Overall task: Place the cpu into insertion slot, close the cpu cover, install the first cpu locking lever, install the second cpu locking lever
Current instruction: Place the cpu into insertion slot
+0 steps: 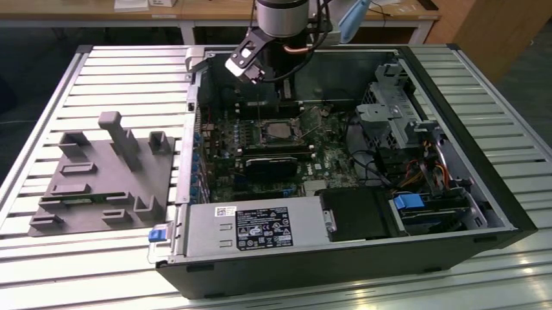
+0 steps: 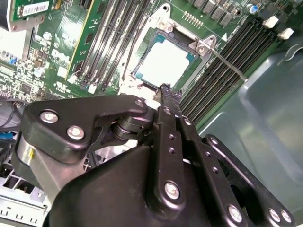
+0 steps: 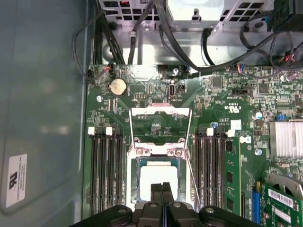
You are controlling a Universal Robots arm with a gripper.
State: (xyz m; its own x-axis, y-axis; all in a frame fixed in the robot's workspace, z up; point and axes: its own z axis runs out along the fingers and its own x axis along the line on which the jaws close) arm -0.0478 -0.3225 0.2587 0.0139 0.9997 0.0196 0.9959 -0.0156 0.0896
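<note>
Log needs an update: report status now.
Gripper jaws shut, empty, over chip. Chip seated in socket. Cover open, lying back. Nothing blocking.

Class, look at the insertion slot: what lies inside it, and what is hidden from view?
The cpu lies inside the insertion slot, pale metal top up. The shut gripper covers one edge of it; anything beneath the cpu is hidden.

Bright even light, white glare on the cpu (image 3: 159, 172)
</note>
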